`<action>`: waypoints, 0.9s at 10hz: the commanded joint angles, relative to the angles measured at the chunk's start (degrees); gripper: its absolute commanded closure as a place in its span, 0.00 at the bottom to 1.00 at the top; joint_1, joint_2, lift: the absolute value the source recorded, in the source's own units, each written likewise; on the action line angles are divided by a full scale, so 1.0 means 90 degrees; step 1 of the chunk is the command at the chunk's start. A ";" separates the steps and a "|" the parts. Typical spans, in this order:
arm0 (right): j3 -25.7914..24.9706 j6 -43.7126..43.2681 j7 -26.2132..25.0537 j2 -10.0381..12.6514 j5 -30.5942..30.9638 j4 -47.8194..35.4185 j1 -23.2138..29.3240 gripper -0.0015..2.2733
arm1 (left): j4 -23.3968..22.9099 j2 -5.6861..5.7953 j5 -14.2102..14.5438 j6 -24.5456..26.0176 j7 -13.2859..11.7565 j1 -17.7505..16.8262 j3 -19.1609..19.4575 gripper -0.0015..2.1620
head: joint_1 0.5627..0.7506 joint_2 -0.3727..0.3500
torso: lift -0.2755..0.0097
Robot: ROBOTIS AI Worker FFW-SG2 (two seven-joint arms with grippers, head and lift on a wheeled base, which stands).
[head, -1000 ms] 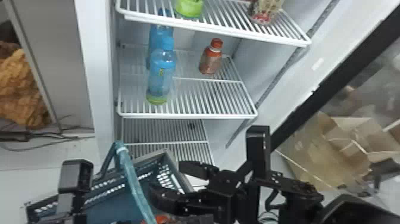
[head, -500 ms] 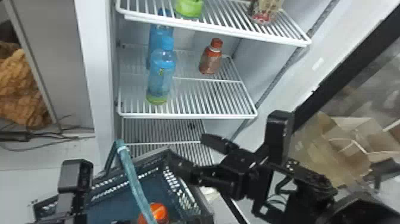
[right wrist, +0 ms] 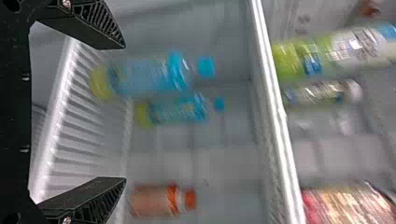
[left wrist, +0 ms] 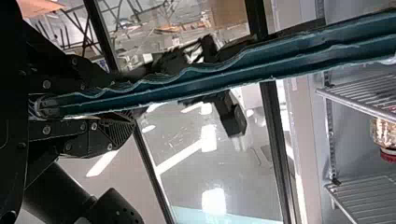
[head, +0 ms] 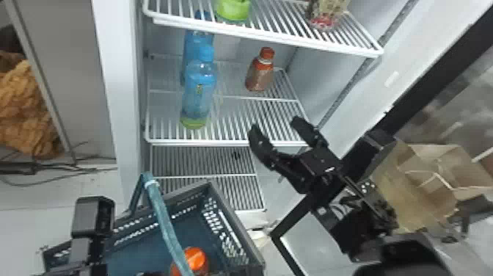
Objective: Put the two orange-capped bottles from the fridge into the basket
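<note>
the right end effector (head: 278,126) is spread, seemingly to straddle the shelved orange-capped bottle (head: 259,75) at its eleven o'clock; the left end effector (left wrist: 122,100) clamps the handle (left wrist: 233,72), likely steadying the basket (head: 236,222) holding the other bottle (head: 198,257).

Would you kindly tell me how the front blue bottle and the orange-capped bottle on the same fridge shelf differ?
The blue bottle is taller, while the orange-capped bottle is short and squat. The blue bottle has a blue cap and a green base; the orange-capped bottle is reddish-brown below its cap. The blue bottle stands nearer the front of the shelf, the orange-capped bottle farther back. Both stand upright.
</note>
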 commanded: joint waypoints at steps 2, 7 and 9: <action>-0.0083 -0.1796 -0.0143 0.0021 0.0054 0.1605 -0.0642 0.02 | 0.0000 0.0008 0.0012 -0.0026 -0.0001 0.0007 -0.0008 0.54 | 0.70 0.03 | 0.14; 0.0145 -0.2609 -0.0328 -0.0096 0.0207 0.3574 -0.1955 0.00 | 0.0000 0.0008 0.0025 -0.0026 -0.0001 0.0022 -0.0008 0.54 | 0.70 0.03 | 0.14; 0.0310 -0.2718 -0.0348 -0.0145 0.0194 0.3918 -0.2346 0.00 | 0.0000 -0.0002 0.0025 -0.0026 -0.0001 0.0022 0.0005 0.54 | 0.70 0.03 | 0.14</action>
